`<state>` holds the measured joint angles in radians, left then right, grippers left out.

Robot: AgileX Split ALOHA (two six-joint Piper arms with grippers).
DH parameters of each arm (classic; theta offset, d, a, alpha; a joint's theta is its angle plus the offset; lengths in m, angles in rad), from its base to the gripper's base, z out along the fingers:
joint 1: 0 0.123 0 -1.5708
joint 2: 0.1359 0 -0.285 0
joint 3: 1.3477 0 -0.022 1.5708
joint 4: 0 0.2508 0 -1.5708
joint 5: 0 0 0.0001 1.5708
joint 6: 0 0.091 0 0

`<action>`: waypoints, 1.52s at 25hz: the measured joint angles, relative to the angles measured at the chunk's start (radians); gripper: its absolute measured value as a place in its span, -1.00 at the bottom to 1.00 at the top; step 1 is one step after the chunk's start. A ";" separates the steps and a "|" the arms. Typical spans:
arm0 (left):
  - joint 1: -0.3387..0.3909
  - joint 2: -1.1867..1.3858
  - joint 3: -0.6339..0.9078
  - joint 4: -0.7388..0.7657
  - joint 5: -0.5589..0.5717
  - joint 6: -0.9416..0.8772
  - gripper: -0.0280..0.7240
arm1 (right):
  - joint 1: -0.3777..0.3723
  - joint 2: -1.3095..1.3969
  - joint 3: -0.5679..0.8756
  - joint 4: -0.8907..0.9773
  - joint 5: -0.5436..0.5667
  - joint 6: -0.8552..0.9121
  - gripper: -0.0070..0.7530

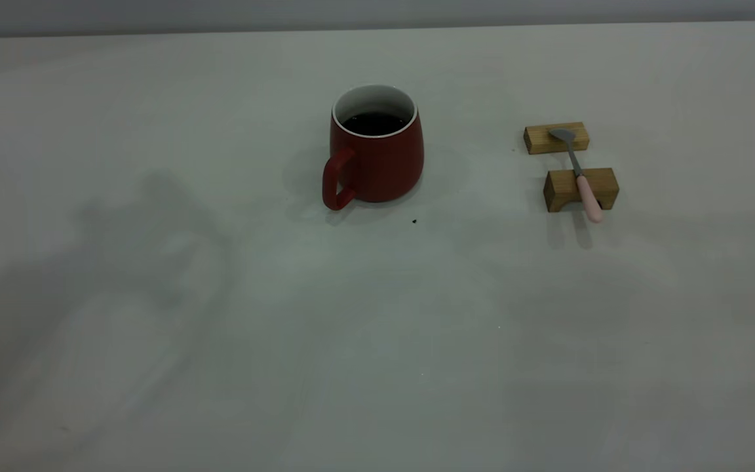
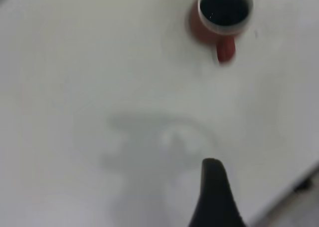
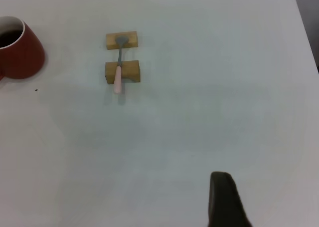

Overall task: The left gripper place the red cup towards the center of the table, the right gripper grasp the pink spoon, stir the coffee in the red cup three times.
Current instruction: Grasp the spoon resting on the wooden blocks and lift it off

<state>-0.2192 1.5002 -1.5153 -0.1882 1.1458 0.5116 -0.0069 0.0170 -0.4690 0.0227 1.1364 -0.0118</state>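
Note:
The red cup (image 1: 377, 147) stands upright on the table (image 1: 377, 341), at its middle and towards the back, with its handle turned front-left. Dark coffee (image 1: 375, 123) fills it. The pink spoon (image 1: 577, 174) lies across two wooden blocks to the cup's right, nothing holding it. Neither arm shows in the exterior view. In the left wrist view only a dark part of my left gripper (image 2: 213, 197) shows, far from the red cup (image 2: 222, 17). In the right wrist view my right gripper (image 3: 224, 202) hangs over bare table, well away from the pink spoon (image 3: 118, 70).
The spoon's bowl rests on the far wooden block (image 1: 556, 137) and its pink handle overhangs the near block (image 1: 580, 189). A tiny dark speck (image 1: 414, 221) lies in front of the cup. An arm's shadow (image 1: 154, 249) falls on the table's left. The table's edge (image 3: 306, 32) runs beside the left gripper.

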 joint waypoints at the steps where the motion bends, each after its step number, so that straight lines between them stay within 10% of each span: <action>1: 0.000 -0.037 0.008 0.018 0.022 -0.035 0.63 | 0.000 0.000 0.000 0.000 0.000 0.000 0.30; 22: 0.000 -0.926 0.941 0.147 -0.030 -0.459 0.63 | 0.000 0.000 0.000 0.000 0.000 0.000 0.30; 38: 0.016 -1.398 1.028 0.149 -0.030 -0.466 0.63 | 0.000 0.000 0.000 0.007 0.000 0.000 0.30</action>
<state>-0.2028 0.1023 -0.4870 -0.0390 1.1160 0.0454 -0.0069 0.0170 -0.4690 0.0298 1.1361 -0.0120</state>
